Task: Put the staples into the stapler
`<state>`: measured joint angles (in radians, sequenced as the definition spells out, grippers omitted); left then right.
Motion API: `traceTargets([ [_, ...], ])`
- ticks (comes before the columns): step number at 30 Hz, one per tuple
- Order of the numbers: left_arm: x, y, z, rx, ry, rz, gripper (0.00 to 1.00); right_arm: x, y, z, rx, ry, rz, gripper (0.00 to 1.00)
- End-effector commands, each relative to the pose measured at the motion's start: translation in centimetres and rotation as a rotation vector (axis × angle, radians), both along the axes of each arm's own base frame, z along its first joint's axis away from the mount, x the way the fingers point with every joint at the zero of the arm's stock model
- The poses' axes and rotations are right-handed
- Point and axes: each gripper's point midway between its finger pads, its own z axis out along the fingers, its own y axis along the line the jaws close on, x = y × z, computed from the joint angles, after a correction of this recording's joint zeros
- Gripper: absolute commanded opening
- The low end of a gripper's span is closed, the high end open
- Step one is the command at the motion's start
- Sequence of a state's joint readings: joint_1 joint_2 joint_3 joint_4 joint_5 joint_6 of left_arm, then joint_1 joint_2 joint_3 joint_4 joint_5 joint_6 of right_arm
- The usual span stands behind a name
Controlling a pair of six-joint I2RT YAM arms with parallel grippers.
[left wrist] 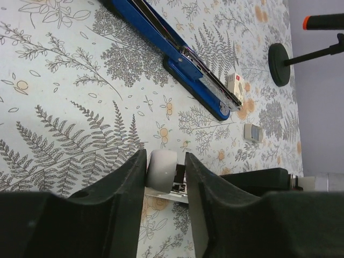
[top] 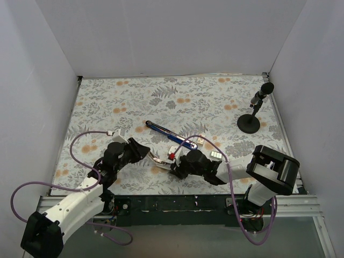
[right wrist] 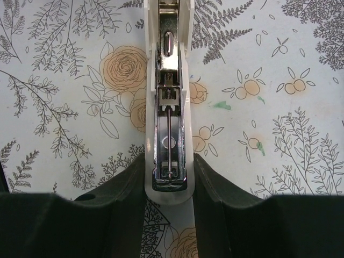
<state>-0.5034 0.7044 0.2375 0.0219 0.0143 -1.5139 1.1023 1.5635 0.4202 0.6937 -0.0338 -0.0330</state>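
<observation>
Both arms are on the white stapler (right wrist: 171, 118), held just on the near side of the blue stapler (top: 171, 136). L fingers (left wrist: 123, 188) clamped on its rounded end. R fingers (right wrist: 129, 185) pinch the other end, top open, metal rail & spring rod showing. Blue stapler lies opened out flat on the floral surface (top: 215, 102), nobody touching it. Staples (left wrist: 252, 132), a tiny pale block, sit near its right tip, not touching. Small white box w/ red mark (left wrist: 236, 83) sits just beside that tip. Mic stand (top: 249, 122) is well off to its right.
</observation>
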Motion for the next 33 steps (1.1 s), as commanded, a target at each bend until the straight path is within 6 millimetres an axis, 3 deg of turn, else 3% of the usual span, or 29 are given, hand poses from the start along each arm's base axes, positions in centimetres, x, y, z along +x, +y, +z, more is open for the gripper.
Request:
traceTargets([
  [1, 0.9, -0.4, 3.0, 0.047, -0.113, -0.054, 0.36, -0.4, -4.6, -4.8, -0.268, 0.044, -0.064, 0.01],
  [9, 0.9, -0.9, 2.6, 0.074, -0.094, -0.095, 0.51, 0.3, -3.4, -3.4, -0.251, 0.032, -0.080, 0.01],
  [17, 1.2, 0.0, 3.4, 0.132, -0.093, -0.064, 0.86, 0.9, -2.9, -3.0, -0.268, 0.042, -0.108, 0.01],
  [20, 1.7, 0.7, 4.1, 0.160, -0.101, -0.021, 0.92, 1.0, -3.1, -3.5, -0.279, 0.045, -0.118, 0.01],
  [26, 1.6, 0.7, 5.8, 0.160, -0.136, -0.037, 0.94, -0.3, -3.1, -4.9, -0.299, 0.107, -0.077, 0.01],
  [30, 1.3, 0.4, 4.5, 0.182, -0.094, -0.069, 0.93, -0.7, -3.3, -5.2, -0.320, 0.131, -0.062, 0.03],
  [33, 1.1, 0.6, 3.2, 0.201, -0.052, -0.064, 0.93, -0.9, -3.5, -5.3, -0.334, 0.137, -0.061, 0.12],
])
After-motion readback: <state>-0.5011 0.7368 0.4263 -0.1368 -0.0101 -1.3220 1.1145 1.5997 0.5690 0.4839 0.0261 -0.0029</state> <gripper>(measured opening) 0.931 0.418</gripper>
